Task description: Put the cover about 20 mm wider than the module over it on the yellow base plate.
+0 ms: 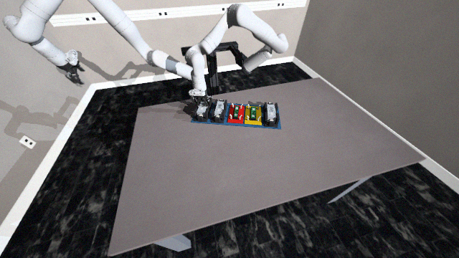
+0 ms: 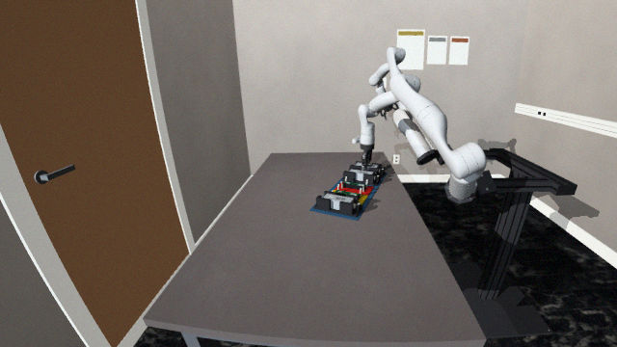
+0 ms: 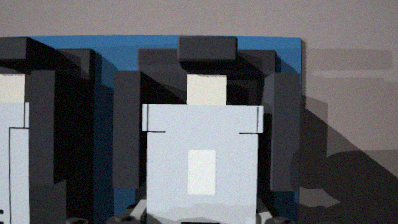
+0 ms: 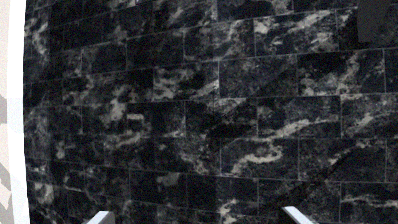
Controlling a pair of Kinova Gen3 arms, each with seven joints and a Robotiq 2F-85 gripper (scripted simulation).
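A pale cover (image 1: 202, 112) (image 3: 170, 165) sits in the black holder at the left end in the top view. My left gripper (image 1: 202, 104) (image 2: 366, 161) (image 3: 202, 212) is shut on it, a finger at each long side; in the left wrist view its sides step slightly inward below the far end. A second cover (image 1: 219, 109) (image 3: 15, 165) sits in the neighbouring holder, a third (image 1: 271, 112) (image 2: 337, 198) at the other end. The yellow plate (image 1: 254, 122) bears an uncovered green module (image 1: 253, 112) between white posts. My right gripper (image 1: 82, 77) (image 4: 196, 212) is open and empty, away from the table.
The holders and plates stand on a blue board (image 1: 215, 123) (image 3: 125, 45). A red plate (image 1: 234, 121) with another green module (image 1: 237, 112) and white posts lies between the second holder and the yellow plate. The second holder's wall stands close beside my left gripper.
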